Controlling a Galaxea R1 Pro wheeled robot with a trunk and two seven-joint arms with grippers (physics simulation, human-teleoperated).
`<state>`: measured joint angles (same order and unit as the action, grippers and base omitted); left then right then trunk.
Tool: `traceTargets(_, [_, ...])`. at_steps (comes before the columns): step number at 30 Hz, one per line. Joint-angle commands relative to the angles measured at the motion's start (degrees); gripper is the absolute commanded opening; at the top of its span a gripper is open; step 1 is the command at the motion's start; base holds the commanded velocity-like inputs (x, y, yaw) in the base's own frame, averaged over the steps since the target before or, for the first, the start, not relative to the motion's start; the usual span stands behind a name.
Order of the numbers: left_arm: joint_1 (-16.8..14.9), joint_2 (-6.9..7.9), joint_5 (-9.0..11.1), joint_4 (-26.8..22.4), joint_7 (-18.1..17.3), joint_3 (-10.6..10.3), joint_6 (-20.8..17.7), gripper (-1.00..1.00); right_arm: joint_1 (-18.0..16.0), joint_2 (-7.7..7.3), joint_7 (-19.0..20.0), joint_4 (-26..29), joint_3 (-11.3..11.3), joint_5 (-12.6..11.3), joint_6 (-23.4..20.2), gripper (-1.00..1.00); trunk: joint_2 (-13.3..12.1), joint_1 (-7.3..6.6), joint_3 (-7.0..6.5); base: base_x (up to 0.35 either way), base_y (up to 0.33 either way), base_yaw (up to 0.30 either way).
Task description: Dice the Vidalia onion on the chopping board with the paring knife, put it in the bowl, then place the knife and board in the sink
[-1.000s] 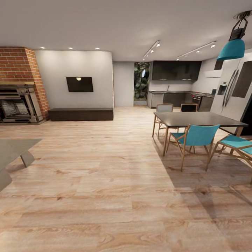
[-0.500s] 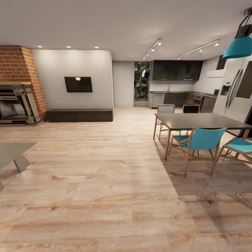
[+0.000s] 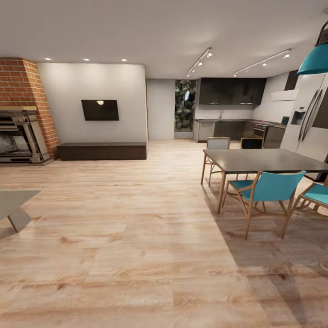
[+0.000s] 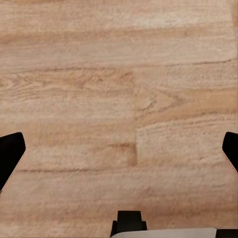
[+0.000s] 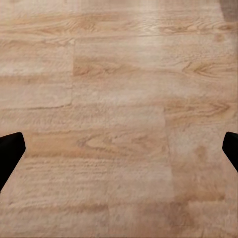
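Note:
The kitchen lies far off at the back right of the head view, where a grey countertop runs over dark cabinets. At this distance the sink, Vidalia onion, chopping board, paring knife and bowl cannot be made out. My left gripper hangs over bare wooden floor, its black fingertips wide apart and holding nothing. My right gripper is likewise open above the floorboards, one fingertip at each side of the picture.
A dark dining table with teal chairs stands at the right, a steel fridge behind it. A low grey table juts in at the left. A brick fireplace and a dark bench line the back wall. Open wooden floor leads toward the kitchen.
The whole head view has advanced toward the kitchen: the low grey table slid off to the left, the dining table and chairs drifted right. That is camera motion, not the things moving.

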<state>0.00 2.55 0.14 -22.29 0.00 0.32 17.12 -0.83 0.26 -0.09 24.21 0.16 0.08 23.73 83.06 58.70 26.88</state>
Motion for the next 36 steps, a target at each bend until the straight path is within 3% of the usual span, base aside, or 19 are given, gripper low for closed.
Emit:
traceTargets(1, [0.00, 0.00, 0.01, -0.03, 0.00, 0.03, 0.11, 1.00, -0.02, 0.00, 0.00, -0.04, 0.01, 0.00, 0.18, 1.00, 0.02, 0.03, 0.05, 0.323, 0.000, 0.000])
traceTargets(36, [0.00, 0.00, 0.00, -0.03, 0.00, 0.03, 0.11, 1.00, -0.03, 0.00, 0.00, -0.04, 0.09, 0.00, 0.31, 1.00, 0.02, 0.03, 0.05, 0.323, 0.000, 0.000])
